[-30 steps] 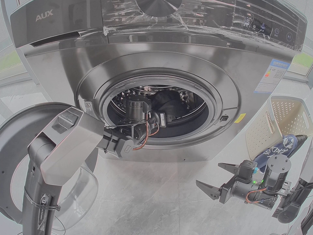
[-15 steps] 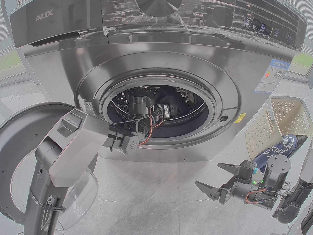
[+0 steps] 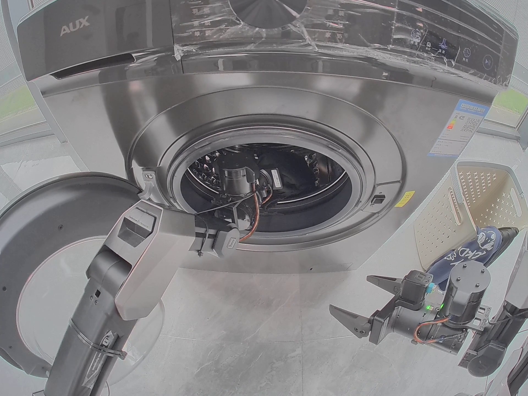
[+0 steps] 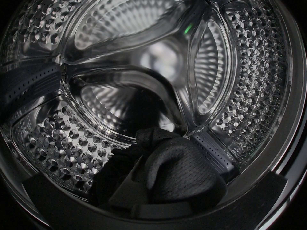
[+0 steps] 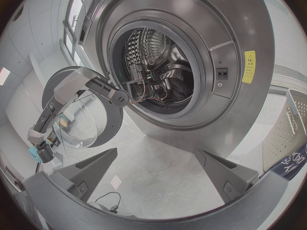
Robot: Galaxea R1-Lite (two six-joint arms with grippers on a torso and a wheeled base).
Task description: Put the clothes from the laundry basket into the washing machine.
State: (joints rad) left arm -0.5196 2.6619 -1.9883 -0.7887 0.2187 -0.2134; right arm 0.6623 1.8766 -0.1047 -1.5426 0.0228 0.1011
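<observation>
Drop-off seems in hand: the left gripper [image 3: 280, 178] sits inside the washing machine [image 3: 308, 100], over a black garment [image 4: 179, 173] at the drum's front lip, its jaws closed on the cloth. Next, the splayed right gripper [image 3: 355, 295] should probably fetch the blue garment [image 3: 467, 254] from the laundry basket [image 3: 484, 193].

the left arm [image 3: 144, 259] ends inside the drum [image 3: 204, 167], its tip hidden behind its own wrist. the black garment [image 4: 182, 173] there fades into shadow along its lower edge. the laundry basket [image 3: 440, 226] is cut off by the frame edge; the right arm [image 3: 468, 288] covers part of the navy garment [image 3: 485, 243] in it.
</observation>
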